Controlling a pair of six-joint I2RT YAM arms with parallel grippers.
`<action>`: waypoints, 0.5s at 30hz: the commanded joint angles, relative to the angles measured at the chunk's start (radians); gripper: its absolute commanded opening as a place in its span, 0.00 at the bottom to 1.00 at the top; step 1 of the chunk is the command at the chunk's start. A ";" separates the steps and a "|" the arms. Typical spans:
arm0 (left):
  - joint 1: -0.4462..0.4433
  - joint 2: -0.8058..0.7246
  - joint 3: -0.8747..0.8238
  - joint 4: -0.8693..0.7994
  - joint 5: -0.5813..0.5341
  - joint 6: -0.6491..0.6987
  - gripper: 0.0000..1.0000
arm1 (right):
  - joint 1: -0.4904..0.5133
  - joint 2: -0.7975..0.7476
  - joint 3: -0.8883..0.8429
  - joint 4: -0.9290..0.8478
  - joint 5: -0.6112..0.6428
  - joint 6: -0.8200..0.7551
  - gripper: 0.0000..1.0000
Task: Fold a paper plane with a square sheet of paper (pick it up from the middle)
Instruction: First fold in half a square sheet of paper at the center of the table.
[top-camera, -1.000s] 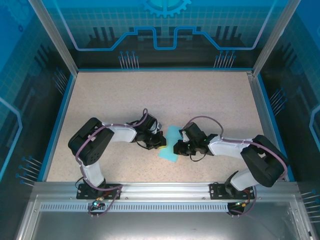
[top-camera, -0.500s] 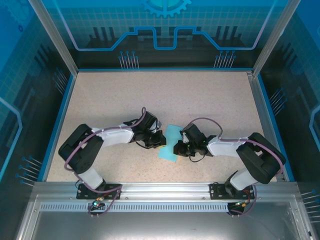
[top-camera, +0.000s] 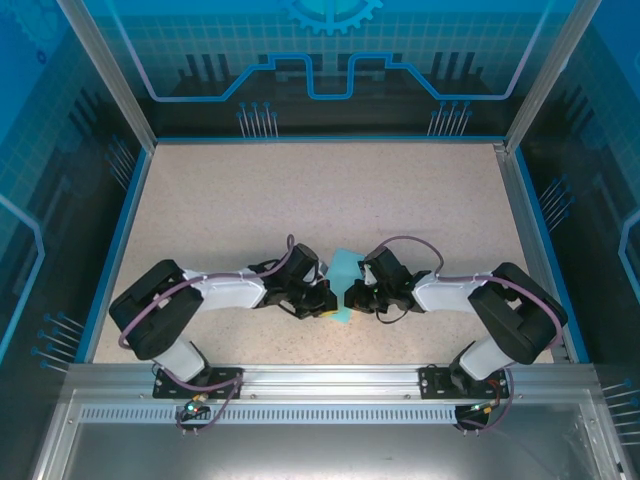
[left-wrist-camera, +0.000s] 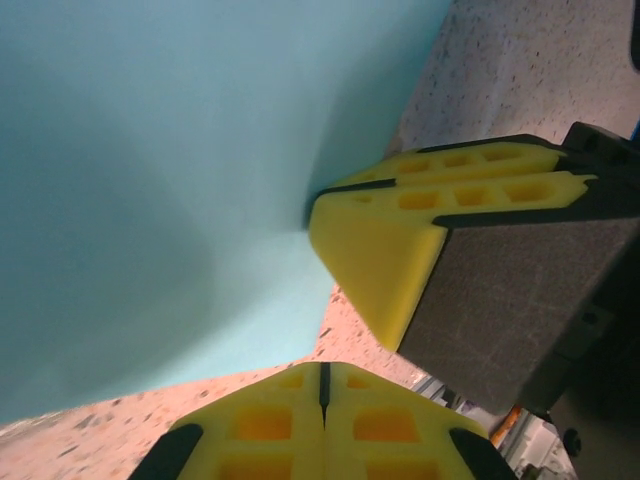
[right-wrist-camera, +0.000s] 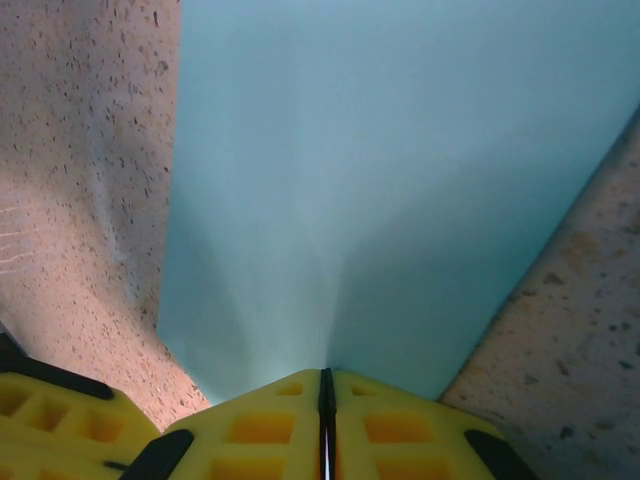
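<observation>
The square sheet of paper (top-camera: 346, 268) is light blue and lies buckled between my two grippers near the middle front of the table. My right gripper (top-camera: 351, 296) is shut on its right edge. In the right wrist view the paper (right-wrist-camera: 380, 180) fans out from the closed tips (right-wrist-camera: 323, 378) with a soft crease running up. My left gripper (top-camera: 325, 302) is shut and holds nothing. In the left wrist view its tips (left-wrist-camera: 322, 382) sit just short of the paper (left-wrist-camera: 150, 180), with bare table between. The right gripper (left-wrist-camera: 314, 205) pinches the sheet there.
The speckled beige table (top-camera: 330, 190) has a blue border and dark, blue-patterned walls on three sides. A metal rail (top-camera: 320, 385) runs along the near edge by the arm bases. Both arms lie low, their wrists almost touching.
The left arm has shifted toward the front of the table, bringing its shut gripper close beside the right gripper at the paper's near edge. The right gripper has kept its hold with little movement.
</observation>
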 joint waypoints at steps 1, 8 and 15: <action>-0.040 0.049 -0.018 0.116 0.050 -0.074 0.02 | 0.002 0.022 -0.018 0.005 -0.028 0.020 0.10; -0.052 0.098 -0.034 0.166 0.024 -0.109 0.00 | -0.007 0.021 -0.027 0.010 -0.041 0.023 0.10; -0.052 0.094 -0.039 0.103 -0.046 -0.093 0.00 | -0.013 0.019 -0.024 -0.001 -0.045 0.012 0.10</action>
